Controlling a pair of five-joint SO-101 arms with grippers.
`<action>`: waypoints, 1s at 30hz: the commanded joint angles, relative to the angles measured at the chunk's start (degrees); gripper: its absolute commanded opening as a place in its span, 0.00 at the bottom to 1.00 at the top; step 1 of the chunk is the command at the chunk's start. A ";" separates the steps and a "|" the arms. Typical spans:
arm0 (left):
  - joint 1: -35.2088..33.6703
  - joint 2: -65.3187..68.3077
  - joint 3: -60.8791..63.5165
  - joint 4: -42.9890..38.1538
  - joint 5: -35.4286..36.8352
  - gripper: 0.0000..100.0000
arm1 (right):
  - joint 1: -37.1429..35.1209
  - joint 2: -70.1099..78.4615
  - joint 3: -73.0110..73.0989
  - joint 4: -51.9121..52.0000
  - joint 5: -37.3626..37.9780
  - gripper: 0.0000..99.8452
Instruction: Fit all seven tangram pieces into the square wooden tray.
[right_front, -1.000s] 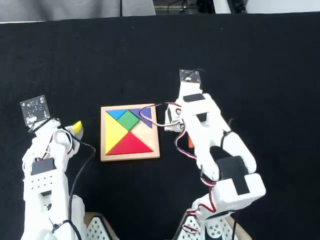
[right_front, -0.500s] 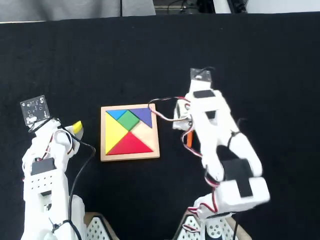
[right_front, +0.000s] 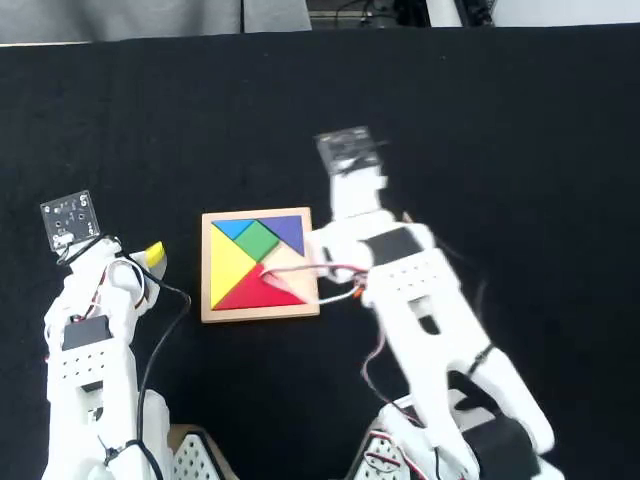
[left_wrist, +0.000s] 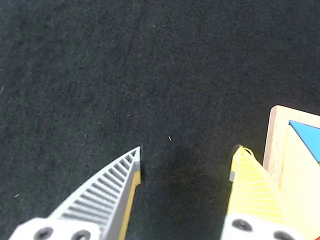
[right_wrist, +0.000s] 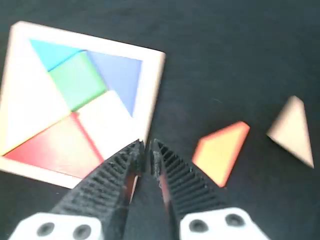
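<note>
Orange piece (right_wrist: 220, 152), tan triangle (right_wrist: 291, 131), red triangle (right_front: 258, 290), black table (right_front: 500, 120).

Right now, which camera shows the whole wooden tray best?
The high view: it looks down on nearly the whole tray, with the right arm crossing one side. The right wrist view has the right hand in front of its edge. The left wrist view catches just one corner.

white arms (right_front: 95, 340), black right gripper (right_wrist: 147, 145), red-white cables (right_front: 330, 270)

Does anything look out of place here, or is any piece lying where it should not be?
Yes. An orange piece and a pale triangle lie on the black cloth beside the wooden tray, not in it; part of the tray floor is bare.
</note>
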 joint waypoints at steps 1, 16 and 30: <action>-0.13 -0.88 -0.13 -1.05 0.09 0.29 | -0.53 4.35 -1.19 -2.29 1.23 0.05; -0.13 -0.88 -0.13 -1.05 0.09 0.29 | 7.12 18.33 -11.30 7.03 -1.32 0.20; -0.13 -0.88 -0.13 -1.05 0.09 0.29 | 7.38 19.38 -11.47 4.13 -1.23 0.19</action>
